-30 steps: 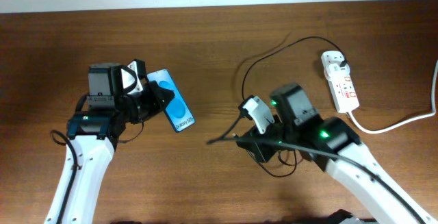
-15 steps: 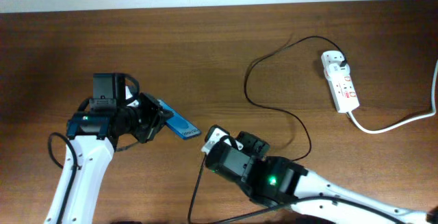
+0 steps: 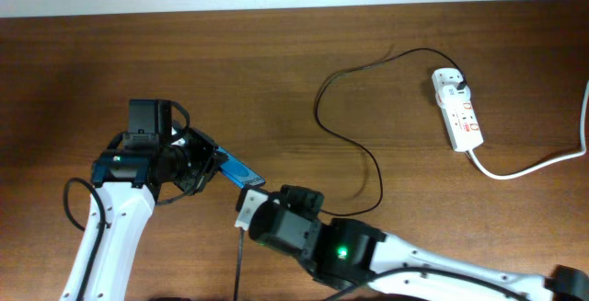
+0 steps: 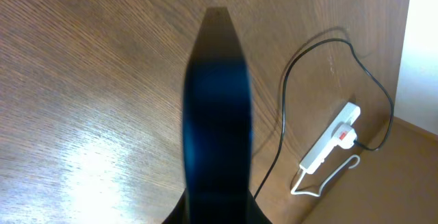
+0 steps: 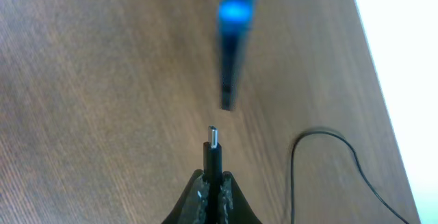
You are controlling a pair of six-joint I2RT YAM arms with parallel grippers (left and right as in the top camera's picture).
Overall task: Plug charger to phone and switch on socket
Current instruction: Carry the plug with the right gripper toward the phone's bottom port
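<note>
Right pincer [image 5: 212, 180] is pressed tight on the charger [image 5: 213, 142], and in the last second I've swung it a little to the left in the overhead view, so the plug tip now sits just short of the phone [image 5: 233, 39]! Left pincer [image 3: 204, 166] pinches the phone, which has tipped edge-on since then, so plugging in looks to be next. The socket [image 3: 457, 108] waits at upper right, and its switch is a later job.

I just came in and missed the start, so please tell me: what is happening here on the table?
The left end effector holds the phone raised and turned edge-on. The right end effector grips the charger by its plug and points the tip at the phone's end. A small gap remains, so it is not yet plugged in. The socket lies far off on the table, with neither arm near it.
</note>
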